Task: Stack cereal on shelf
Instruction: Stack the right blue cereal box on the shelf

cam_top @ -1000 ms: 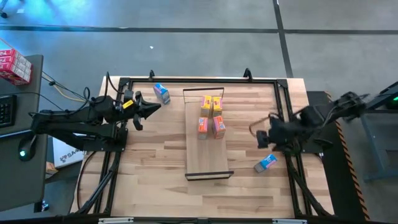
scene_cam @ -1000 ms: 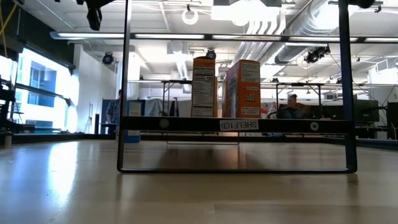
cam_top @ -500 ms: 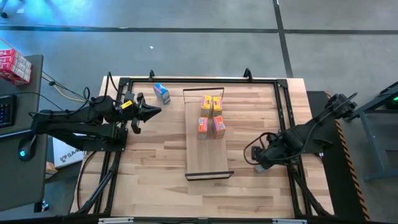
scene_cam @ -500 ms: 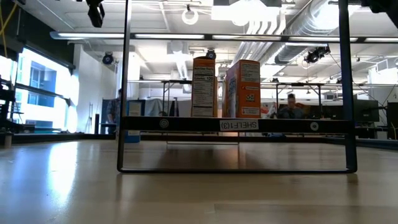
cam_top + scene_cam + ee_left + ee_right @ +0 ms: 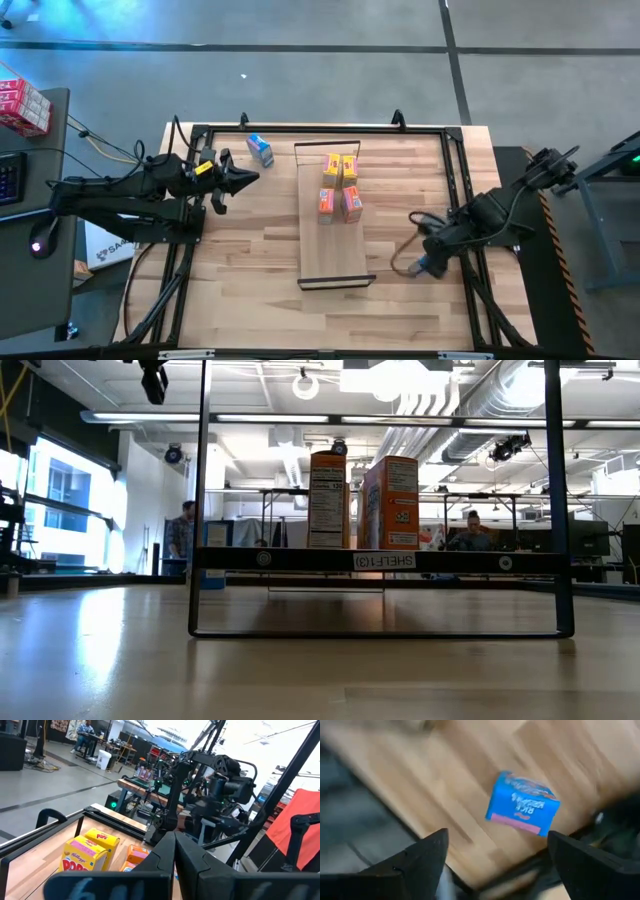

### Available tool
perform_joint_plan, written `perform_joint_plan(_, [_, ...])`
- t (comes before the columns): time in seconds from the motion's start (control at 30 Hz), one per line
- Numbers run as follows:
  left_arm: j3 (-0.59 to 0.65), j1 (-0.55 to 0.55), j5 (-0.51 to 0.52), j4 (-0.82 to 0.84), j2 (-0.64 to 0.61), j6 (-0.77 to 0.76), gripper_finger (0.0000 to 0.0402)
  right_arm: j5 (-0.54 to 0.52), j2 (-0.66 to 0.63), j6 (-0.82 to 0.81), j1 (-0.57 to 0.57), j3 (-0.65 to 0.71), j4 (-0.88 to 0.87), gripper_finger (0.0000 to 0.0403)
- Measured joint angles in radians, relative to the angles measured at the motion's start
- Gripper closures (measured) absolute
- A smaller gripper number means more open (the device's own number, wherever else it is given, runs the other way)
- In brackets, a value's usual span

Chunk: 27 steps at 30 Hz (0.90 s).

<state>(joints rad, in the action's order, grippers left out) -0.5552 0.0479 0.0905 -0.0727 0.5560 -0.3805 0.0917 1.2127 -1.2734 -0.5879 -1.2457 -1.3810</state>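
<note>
The shelf [image 5: 333, 240] lies down the middle of the table. Two yellow cereal boxes [image 5: 340, 168] and two orange ones [image 5: 340, 203] stand upright on its far half. A blue cereal box [image 5: 522, 805] stands upright on the table near the right edge. My right gripper [image 5: 428, 258] hangs over it, pointing down and open, its fingers [image 5: 427, 857] well apart and clear of the box. Another blue box [image 5: 260, 150] stands on the table at the far left. Next to it my left gripper [image 5: 245, 178] is held level and shut, holding nothing.
The table's dark frame rail [image 5: 462, 200] runs close beside the right-hand blue box. The shelf's dark end frame [image 5: 380, 560] stands upright at the near end. Red-and-white boxes [image 5: 22, 105] sit off the table at the far left. People are in the room behind.
My right gripper has swung toward the table's near edge and a little down, coming over the right-hand blue box. Its wrist has rolled on the way, and it has stayed open. The boxes have not moved.
</note>
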Motion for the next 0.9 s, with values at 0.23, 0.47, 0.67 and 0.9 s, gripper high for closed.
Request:
perform_joint_plan(0.23, [0.0, 0.0, 0.007, 0.0, 0.0, -0.013, 0.0401, -0.062, 0.027, 0.725, -0.021, 0.0, -0.032, 0.0073])
perform_joint_plan(0.47, [0.0, 0.0, 0.045, 0.0, 0.0, -0.053, 0.0401, -0.02, 0.024, 0.92, -0.014, 0.095, -0.024, 0.0073])
perform_joint_plan(0.67, [0.0, 0.0, 0.051, -0.001, 0.0, -0.063, 0.0401, -0.013, 0.009, 0.936, -0.015, 0.206, 0.11, 0.0073])
perform_joint_plan(0.9, [0.0, 0.0, 0.055, 0.0, 0.0, -0.063, 0.0401, -0.069, 0.009, 1.02, -0.021, 0.311, 0.189, 0.0073])
